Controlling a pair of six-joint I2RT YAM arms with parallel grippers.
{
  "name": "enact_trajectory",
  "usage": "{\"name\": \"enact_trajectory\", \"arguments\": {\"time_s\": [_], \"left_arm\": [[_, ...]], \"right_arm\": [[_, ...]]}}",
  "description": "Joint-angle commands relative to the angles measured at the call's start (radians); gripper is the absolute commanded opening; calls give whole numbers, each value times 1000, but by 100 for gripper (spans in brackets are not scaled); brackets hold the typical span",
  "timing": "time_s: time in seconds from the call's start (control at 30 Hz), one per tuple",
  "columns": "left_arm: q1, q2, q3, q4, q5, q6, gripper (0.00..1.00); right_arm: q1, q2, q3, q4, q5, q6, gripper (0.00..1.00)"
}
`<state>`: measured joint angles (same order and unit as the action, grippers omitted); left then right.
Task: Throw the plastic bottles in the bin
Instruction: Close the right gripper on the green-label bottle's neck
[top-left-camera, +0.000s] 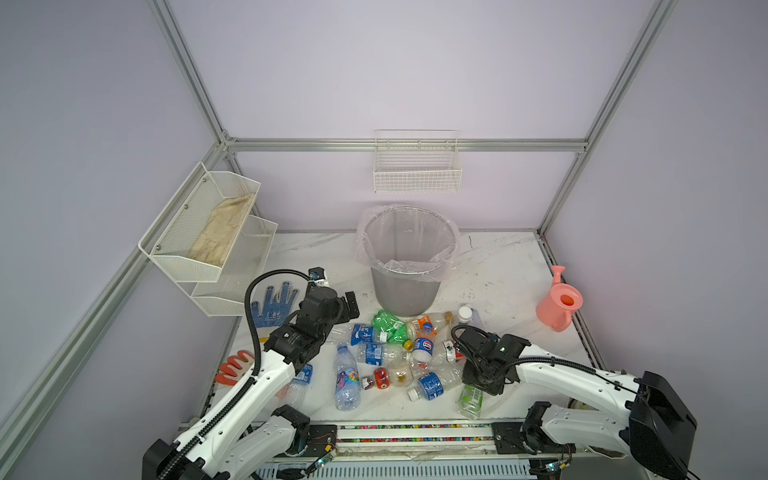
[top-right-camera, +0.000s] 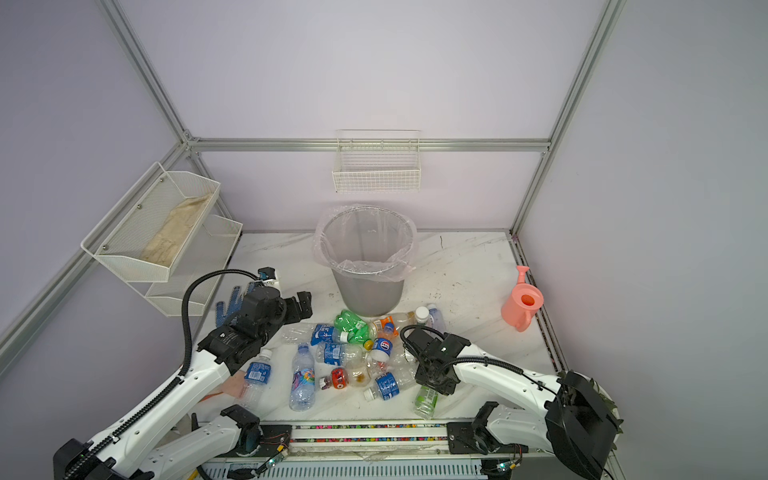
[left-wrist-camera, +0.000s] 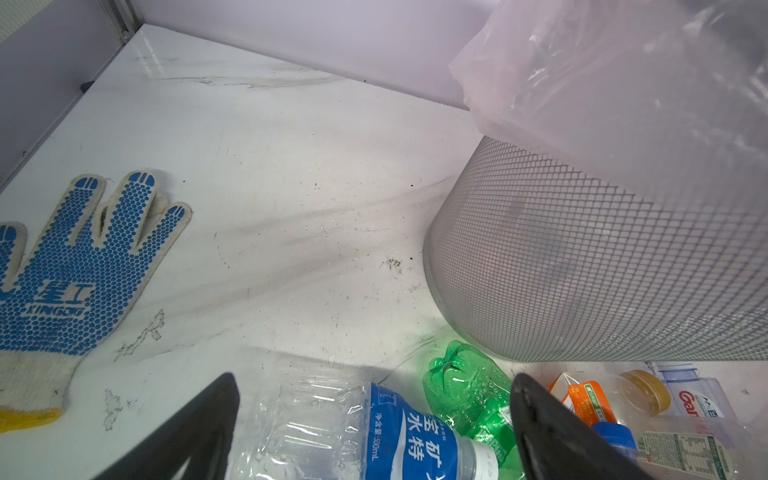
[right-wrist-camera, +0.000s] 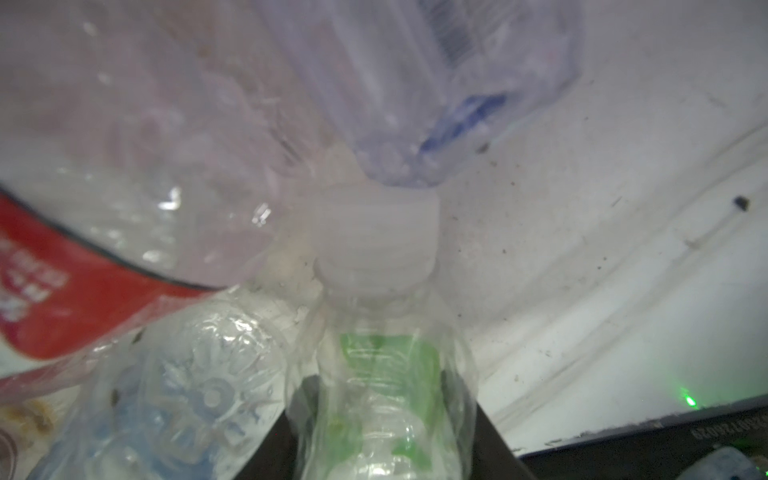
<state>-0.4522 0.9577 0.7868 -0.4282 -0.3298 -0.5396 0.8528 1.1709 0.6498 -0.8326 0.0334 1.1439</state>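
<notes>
**A:** Standing here, where do you see the plastic bottles (top-left-camera: 376, 353)?

**B:** Strewn on the table (top-left-camera: 498, 266) in front of the bin (top-left-camera: 405, 286). The nearest ones, an all-green bottle (top-left-camera: 386, 324) among them, lie just beside its base.

**A:** And the left fingers (left-wrist-camera: 199, 424)?

**B:** Spread wide, holding nothing. They hang in front of the bin and to its left, over a blue-label bottle (left-wrist-camera: 395, 424) that lies on its side.

**A:** The right fingers (right-wrist-camera: 490, 449)?

**B:** Farther in front of the bin and to its right, at the edge of the pile. They are closed against both sides of a green-label bottle (right-wrist-camera: 386, 353). Its white cap (right-wrist-camera: 374, 237) touches a neighbouring clear bottle. I cannot tell whether it is off the table.
</notes>
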Motion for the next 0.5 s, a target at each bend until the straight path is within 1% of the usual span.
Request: {"name": "enact_trajectory", "arguments": {"time_s": [0.0,0.03,0.27,0.47], "left_arm": [[-3,2,-42,14,-12,-3,100],[-3,3,-42,15,-11,-3,100],[-3,-6,-36,14,-2,-10,100],[-3,-17,-26,12,4,-10,100]], "right_arm": [[4,-19,12,-18,54,33,4],[4,-18,34,-39,63,29,2],[5,-23,229,-202,175,-16,2],[3,-3,377,-247,228,-58,2]]}}
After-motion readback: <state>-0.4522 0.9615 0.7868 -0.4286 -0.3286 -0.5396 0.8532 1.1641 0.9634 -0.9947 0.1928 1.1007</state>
